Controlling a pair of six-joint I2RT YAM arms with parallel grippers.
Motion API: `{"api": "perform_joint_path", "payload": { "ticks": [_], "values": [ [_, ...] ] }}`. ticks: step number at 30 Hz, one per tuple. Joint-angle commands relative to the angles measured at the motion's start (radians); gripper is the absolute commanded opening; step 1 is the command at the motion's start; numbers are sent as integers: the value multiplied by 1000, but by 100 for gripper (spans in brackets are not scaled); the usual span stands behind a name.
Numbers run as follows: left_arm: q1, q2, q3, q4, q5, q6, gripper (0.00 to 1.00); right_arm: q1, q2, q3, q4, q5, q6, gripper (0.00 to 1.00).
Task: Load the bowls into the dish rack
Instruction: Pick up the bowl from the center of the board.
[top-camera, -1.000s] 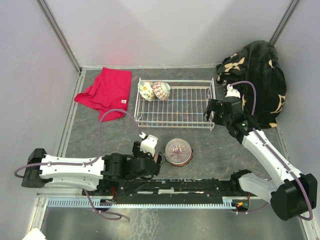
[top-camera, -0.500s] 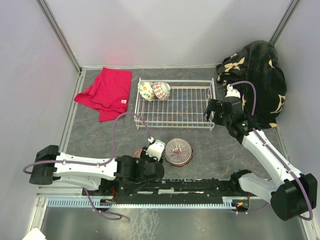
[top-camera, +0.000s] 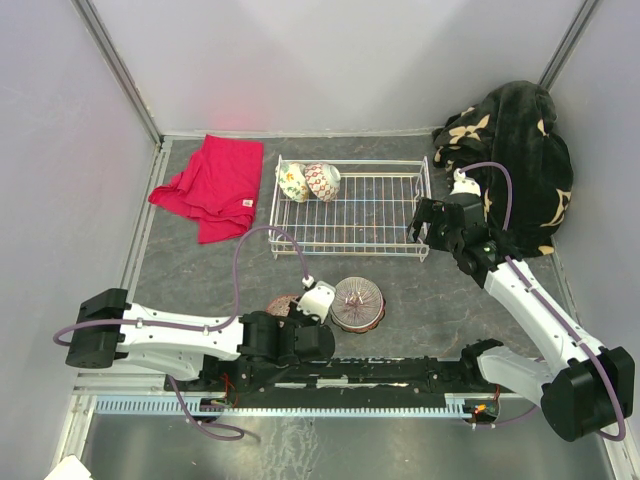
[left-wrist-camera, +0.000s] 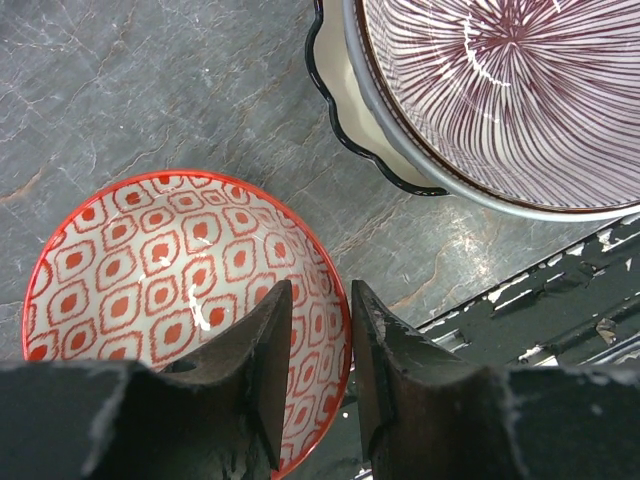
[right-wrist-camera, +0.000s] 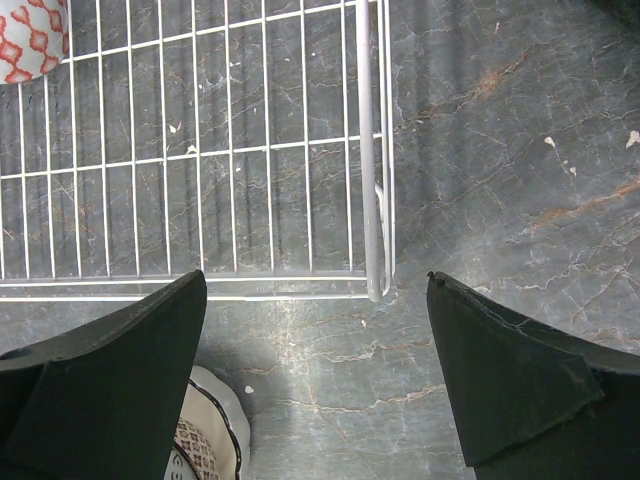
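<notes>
Near the table's (left-wrist-camera: 120, 90) front edge, the left gripper (left-wrist-camera: 320, 310) narrowly straddles the red-patterned bowl's (left-wrist-camera: 170, 270) rim, perhaps not yet clamped, while the right gripper (right-wrist-camera: 316, 300) gapes wide over the dish rack's (right-wrist-camera: 365, 150) front right corner.

This is a robot test cell in a lab, not a real kitchen. Plain pale panels (top-camera: 330, 60) wall in a dark, stone-patterned tabletop (top-camera: 200, 270) on three sides, with metal struts (top-camera: 115, 65) running up the upper corners. A left arm (top-camera: 170, 335) and a right arm (top-camera: 535, 305) are bolted to a black rail (top-camera: 380, 375) along the bottom edge. The only homely things are a dish rack (top-camera: 370, 215), bowls (top-camera: 322, 181), a red cloth (top-camera: 213, 185) and a dark blanket (top-camera: 520, 150).
</notes>
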Motion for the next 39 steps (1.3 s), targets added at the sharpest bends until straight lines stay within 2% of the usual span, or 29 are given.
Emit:
{"api": "perform_joint_path", "payload": {
  "ticks": [1, 6, 10, 17, 19, 21, 22, 29, 39],
  "values": [
    [-6, -7, 47, 10, -30, -40, 37, 4, -20, 2, 26, 6, 2, 98],
    [-7, 2, 63, 11, -30, -36, 43, 3, -20, 3, 26, 3, 2, 99],
    [-9, 8, 65, 9, -32, -36, 39, 3, -22, 2, 26, 1, 4, 98],
    [-8, 10, 64, 1, -47, -47, 38, 3, -23, 2, 26, -1, 3, 99],
    [-8, 12, 65, -4, -52, -49, 30, 3, -22, 2, 26, -1, 4, 99],
    [-8, 17, 69, -8, -60, -52, 6, 4, -22, 2, 27, -1, 3, 99],
    [-8, 20, 72, -12, -65, -54, 3, 2, -23, 2, 26, -1, 3, 98],
    [-8, 21, 135, -44, -93, -35, 3, 3, -23, 1, 26, -1, 3, 98],
    [-8, -121, 291, -50, -160, 86, 3, 4, -24, 2, 26, -1, 1, 99]
  ]
}}
